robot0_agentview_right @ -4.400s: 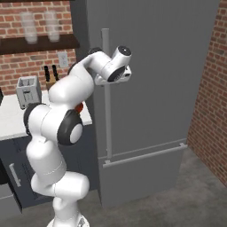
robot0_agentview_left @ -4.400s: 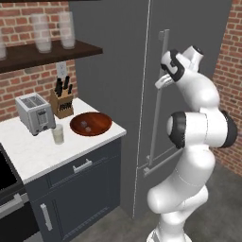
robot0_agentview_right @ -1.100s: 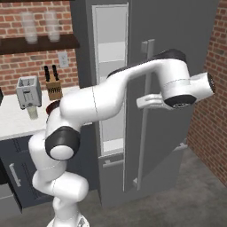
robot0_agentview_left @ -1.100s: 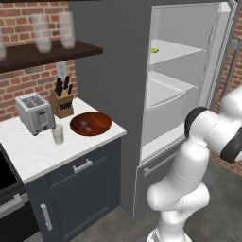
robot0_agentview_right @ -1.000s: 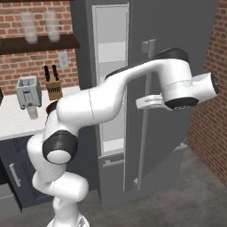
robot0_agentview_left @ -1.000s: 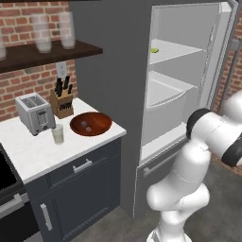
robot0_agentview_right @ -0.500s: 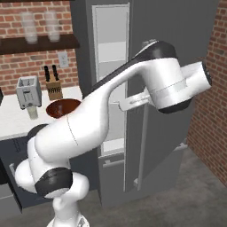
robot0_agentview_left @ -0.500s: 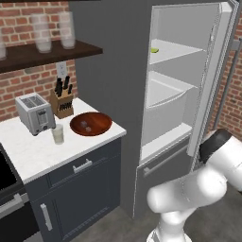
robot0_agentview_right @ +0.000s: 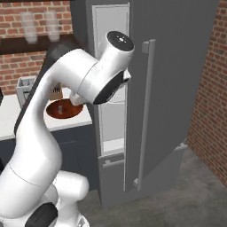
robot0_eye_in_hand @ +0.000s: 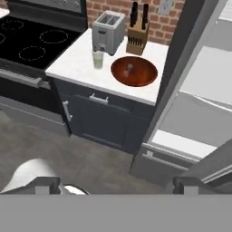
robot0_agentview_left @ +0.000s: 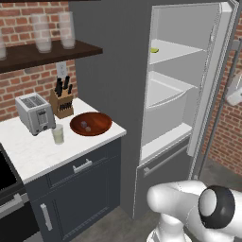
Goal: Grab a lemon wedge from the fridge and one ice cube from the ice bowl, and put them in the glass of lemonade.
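Lemon wedge (robot0_agentview_left: 154, 50), tiny and yellow-green, lay unpicked on the open dark grey fridge's (robot0_agentview_left: 186, 90) shelf; fingers (robot0_eye_in_hand: 47, 185) spread empty, ice ungathered.

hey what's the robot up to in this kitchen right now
The fridge door stands open, and a small lemon wedge sits on its top shelf. The robot arm holds nothing; its gripper is open, looking down over the counter. There, a glass of lemonade waits between the toaster and the brown ice bowl. Neither lemon nor ice has gone into the glass yet, so fetching the wedge looks like the next step.
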{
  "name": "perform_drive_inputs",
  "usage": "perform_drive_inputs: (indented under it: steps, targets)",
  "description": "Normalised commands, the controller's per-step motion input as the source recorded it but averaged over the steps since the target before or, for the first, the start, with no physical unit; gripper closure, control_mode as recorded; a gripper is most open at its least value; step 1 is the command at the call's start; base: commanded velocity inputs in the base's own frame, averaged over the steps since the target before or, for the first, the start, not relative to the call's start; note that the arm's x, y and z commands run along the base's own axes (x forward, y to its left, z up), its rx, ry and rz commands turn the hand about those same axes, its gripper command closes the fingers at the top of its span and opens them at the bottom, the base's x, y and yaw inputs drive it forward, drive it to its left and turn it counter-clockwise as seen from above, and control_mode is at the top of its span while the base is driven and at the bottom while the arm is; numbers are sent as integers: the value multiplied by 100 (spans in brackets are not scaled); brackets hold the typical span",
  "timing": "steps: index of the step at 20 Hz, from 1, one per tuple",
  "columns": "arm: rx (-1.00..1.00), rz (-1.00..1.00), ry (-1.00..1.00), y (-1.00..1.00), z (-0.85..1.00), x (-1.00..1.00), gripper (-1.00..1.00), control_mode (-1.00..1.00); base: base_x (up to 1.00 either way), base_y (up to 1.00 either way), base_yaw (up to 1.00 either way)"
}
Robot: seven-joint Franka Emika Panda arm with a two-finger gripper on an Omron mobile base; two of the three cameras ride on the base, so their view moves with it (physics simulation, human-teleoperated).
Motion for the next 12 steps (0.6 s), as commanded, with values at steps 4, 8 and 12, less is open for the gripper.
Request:
perform_drive_inputs:
  steps: [4, 8, 12]
  targets:
    - [-31, -32, 5, 89, -1, 29, -100, -100, 0, 0, 0]
    - [-35, -21, 7, 47, 0, 50, -100, -100, 0, 0, 0]
    - [-28, -25, 3, 5, 0, 51, -100, -100, 0, 0, 0]
